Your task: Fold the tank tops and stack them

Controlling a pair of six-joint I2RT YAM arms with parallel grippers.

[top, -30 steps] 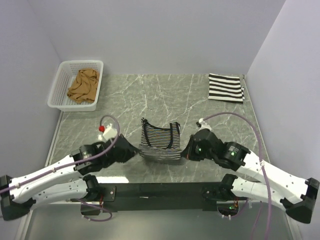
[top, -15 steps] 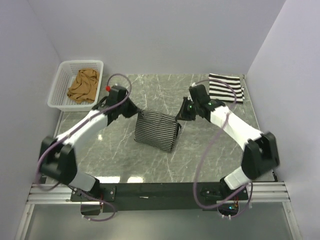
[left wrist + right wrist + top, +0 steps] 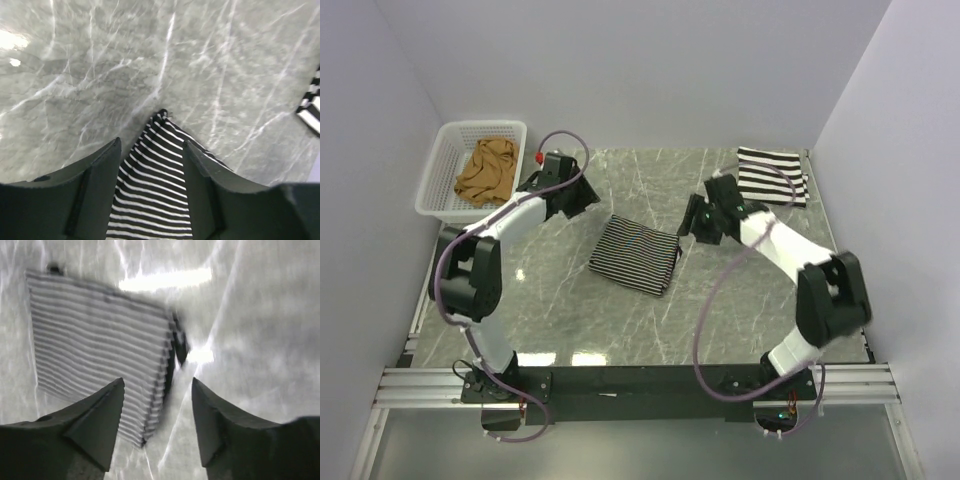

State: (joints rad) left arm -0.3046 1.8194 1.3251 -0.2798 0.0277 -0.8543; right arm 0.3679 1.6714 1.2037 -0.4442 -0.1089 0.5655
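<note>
Thin-striped tank top [image 3: 635, 256]: one | bold-striped top [image 3: 772, 176]: one | tan top [image 3: 487, 172]: one

With the thin-striped top [image 3: 635, 255] as our mark, we find bare table [image 3: 620, 330] all along its near side and behind it. The left gripper [image 3: 590, 199] crowds its back-left corner and the right gripper [image 3: 686, 228] its right edge, both with fingers spread. The basket [image 3: 440, 165] stands well off to its back-left, the bold striped top [image 3: 772, 175] well off to its back-right.

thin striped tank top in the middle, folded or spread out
Folded: the thin striped tank top lies on the table as a compact rectangle, with stacked layers visible along its edge in the right wrist view.
</note>
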